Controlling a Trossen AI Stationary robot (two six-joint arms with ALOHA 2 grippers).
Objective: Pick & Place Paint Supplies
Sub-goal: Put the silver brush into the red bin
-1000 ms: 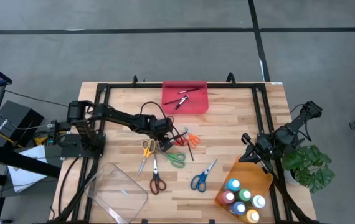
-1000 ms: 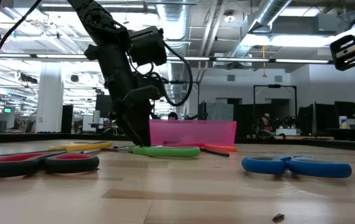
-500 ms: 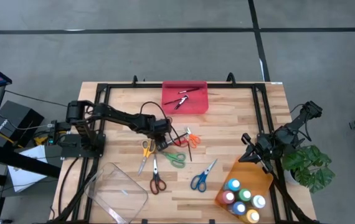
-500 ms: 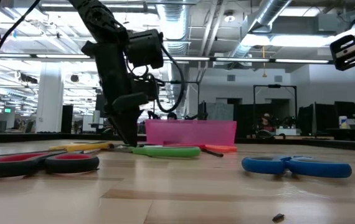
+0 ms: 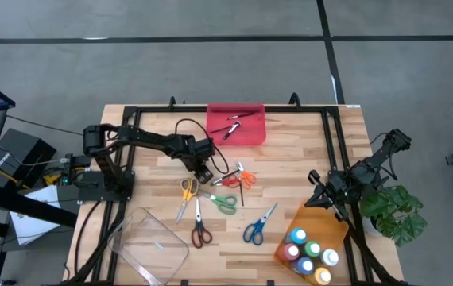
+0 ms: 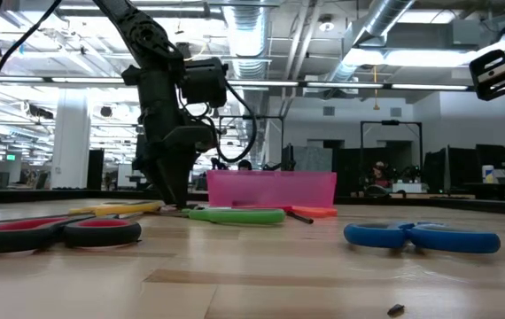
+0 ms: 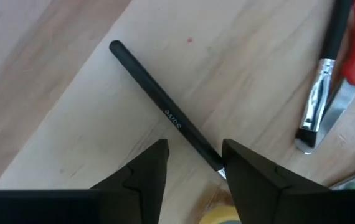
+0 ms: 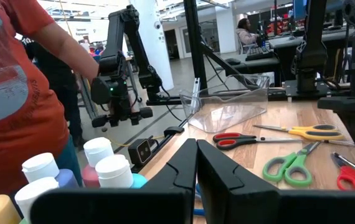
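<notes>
- Left pincer [image 7: 193, 163] – has drawn back along the desk [image 5: 306, 159]; its fingers have narrowed around the black brush [image 7: 165, 112], which lies flat, so a grasp looks imminent.
- Right pincer [image 8: 196, 163] – pressed together, parked beside the paint bottles [image 5: 309, 256].

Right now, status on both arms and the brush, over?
Left gripper low over the table, jaws astride a dark brush, not shut on it. Right gripper shut, idle above the paint bottles. Second brush close beside.

Small pale lettering runs along the black brush handle [image 7: 165, 111], too small to read reliably.
</notes>
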